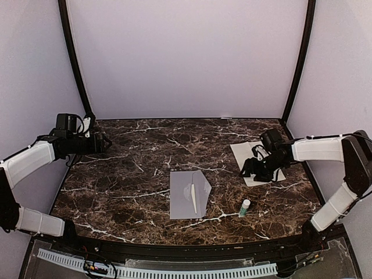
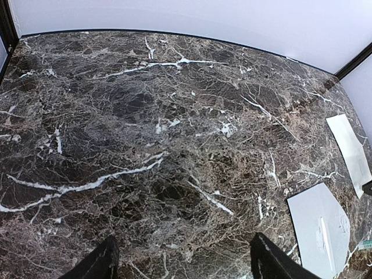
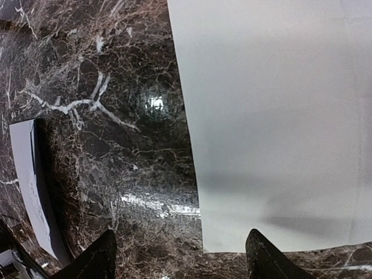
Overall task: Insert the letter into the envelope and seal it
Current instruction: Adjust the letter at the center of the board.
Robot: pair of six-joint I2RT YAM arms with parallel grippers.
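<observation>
The letter [image 1: 251, 152] is a cream sheet lying flat at the right of the marble table. My right gripper [image 1: 251, 170] hangs open low over its near-left edge. In the right wrist view the letter [image 3: 273, 116] fills the upper right; one fingertip [image 3: 266, 258] is over the sheet and the other over bare marble, with nothing between them [image 3: 180, 261]. The grey envelope [image 1: 189, 195] lies at the table's middle, its flap open to the right. My left gripper [image 1: 106, 142] is open at the far left, away from both; only marble lies between its fingers [image 2: 183, 264].
A small green glue stick with a white cap [image 1: 244, 207] stands right of the envelope, near the front edge. Pale walls and black corner posts close in the table [image 1: 128, 174]. From the left wrist view, the envelope [image 2: 322, 229] and the letter [image 2: 349, 151] show at far right.
</observation>
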